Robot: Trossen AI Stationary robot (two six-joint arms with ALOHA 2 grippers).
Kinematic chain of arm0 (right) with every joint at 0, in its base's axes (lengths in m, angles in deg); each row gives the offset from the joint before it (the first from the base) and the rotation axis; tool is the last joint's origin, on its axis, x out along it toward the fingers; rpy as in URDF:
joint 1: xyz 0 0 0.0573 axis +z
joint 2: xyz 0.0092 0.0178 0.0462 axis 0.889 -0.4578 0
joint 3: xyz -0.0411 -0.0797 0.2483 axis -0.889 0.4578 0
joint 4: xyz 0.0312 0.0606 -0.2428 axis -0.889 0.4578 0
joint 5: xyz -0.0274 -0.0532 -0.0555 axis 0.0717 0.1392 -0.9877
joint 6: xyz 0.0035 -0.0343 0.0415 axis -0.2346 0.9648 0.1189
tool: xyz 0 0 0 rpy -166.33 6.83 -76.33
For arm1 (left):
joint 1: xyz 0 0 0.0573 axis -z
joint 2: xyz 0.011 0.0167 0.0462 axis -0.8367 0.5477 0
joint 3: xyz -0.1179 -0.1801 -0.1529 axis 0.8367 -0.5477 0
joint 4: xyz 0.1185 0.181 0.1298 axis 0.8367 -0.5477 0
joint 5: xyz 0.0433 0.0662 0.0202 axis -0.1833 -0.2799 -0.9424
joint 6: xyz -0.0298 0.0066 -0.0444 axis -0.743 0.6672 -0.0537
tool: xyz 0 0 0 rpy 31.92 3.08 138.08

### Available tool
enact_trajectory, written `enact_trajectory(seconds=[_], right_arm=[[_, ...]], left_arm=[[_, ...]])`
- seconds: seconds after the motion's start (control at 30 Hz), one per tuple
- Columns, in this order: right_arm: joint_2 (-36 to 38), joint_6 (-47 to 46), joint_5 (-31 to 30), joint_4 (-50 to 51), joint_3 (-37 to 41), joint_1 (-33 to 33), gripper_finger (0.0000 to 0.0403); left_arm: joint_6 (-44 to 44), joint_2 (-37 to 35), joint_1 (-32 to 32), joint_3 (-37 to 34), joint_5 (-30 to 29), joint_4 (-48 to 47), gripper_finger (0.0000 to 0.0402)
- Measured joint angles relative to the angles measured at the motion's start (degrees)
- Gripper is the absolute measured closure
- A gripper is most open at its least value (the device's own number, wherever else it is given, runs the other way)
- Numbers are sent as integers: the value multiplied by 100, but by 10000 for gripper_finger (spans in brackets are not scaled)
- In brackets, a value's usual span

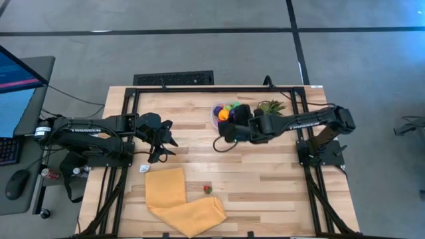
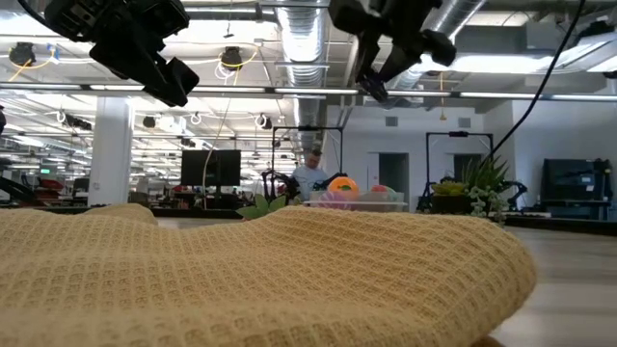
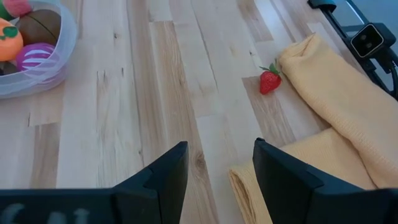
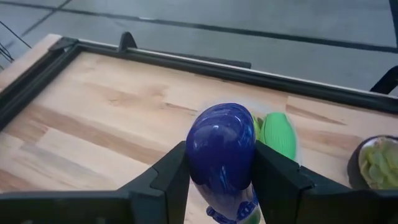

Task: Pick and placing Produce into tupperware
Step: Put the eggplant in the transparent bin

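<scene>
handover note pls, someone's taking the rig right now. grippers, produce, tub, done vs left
Right gripper: jaws shut on a purple eggplant with a green top, held in the air over the tupperware.
Left gripper: jaws apart, holding nothing, above bare wood on the left side of the table.
Done: several pieces already lie in the tupperware, orange, purple, magenta, brown and green among them.
Left: drop the eggplant in, then fetch the strawberry, which lies on the wood right by the yellow cloth. No other loose produce shows.

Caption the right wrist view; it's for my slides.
Right claw shut on a purple toy eggplant above the wooden table.
</scene>
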Motion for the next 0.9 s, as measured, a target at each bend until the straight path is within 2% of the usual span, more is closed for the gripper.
enact_trajectory(seconds=[0.1,0.33,0.5,0.9], right_arm=[[8,383,219,-266,44,-259,227],[11,994,1033,-1825,864,-782,227],[9,1013,1064,-2198,1294,-994,227],[9,1878,1652,-2580,1333,-1765,228]], left_arm=[[7,0,0,0,0,0,233],[-32,0,0,0,-4,-2,233],[-184,0,0,0,-7,-2,233],[-365,0,0,0,-153,127,233]])
